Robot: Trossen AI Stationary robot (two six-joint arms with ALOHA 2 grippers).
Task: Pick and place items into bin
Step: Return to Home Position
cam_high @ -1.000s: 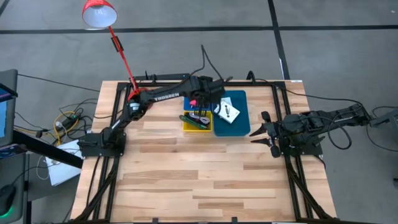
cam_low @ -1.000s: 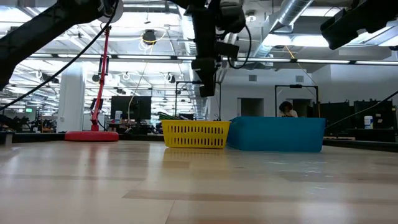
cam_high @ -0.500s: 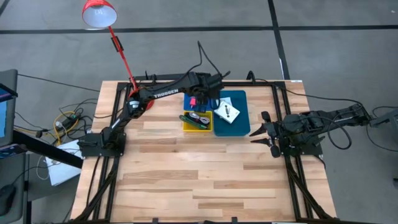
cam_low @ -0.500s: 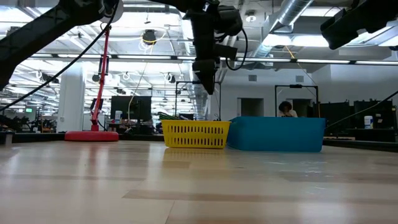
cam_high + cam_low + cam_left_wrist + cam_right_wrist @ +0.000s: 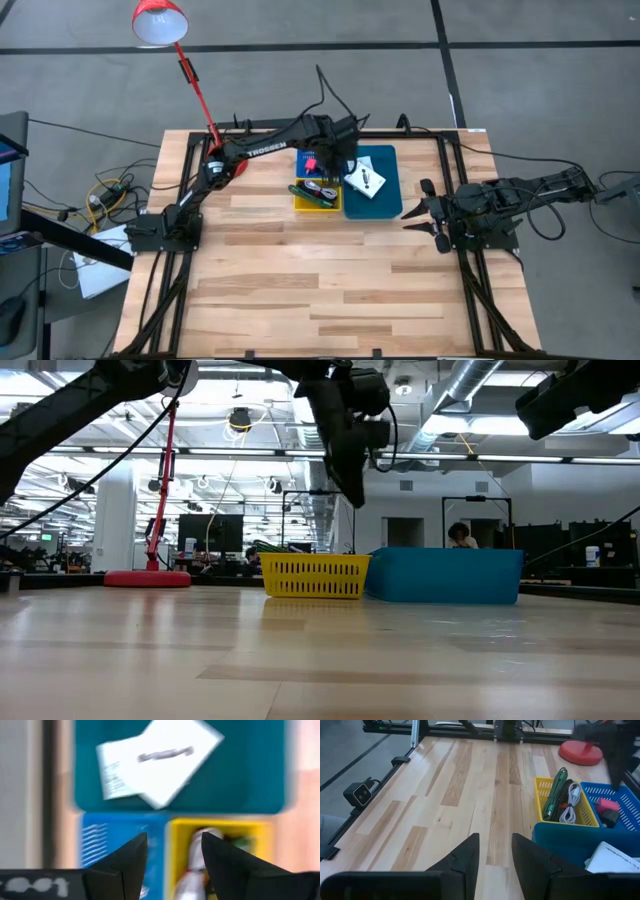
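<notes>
A yellow basket [image 5: 298,205] holds a bundled green cable [image 5: 555,790] and coiled cables [image 5: 322,188]. Behind it, a blue basket [image 5: 620,795] holds a small red-pink block [image 5: 310,163]. Beside them on the right, a white flat packet [image 5: 366,178] lies on the floor of a teal bin [image 5: 388,205]. My left gripper [image 5: 172,852] hangs open and empty above the baskets, well above their rims in the low view [image 5: 352,495], tipped toward the teal bin. My right gripper [image 5: 418,206] waits open near the table's right edge, also empty.
A red desk lamp [image 5: 160,20] stands with its base [image 5: 147,578] at the table's far left corner. Black frame rails run along the table's left and right sides. Bare wood lies in front of the baskets toward the near edge [image 5: 320,290].
My left gripper has drawn slightly toward the table's far edge and tipped from pointing straight down to slanting, its fingertips swinging toward the teal bin. The things in the baskets and the bin have stayed where they were.
</notes>
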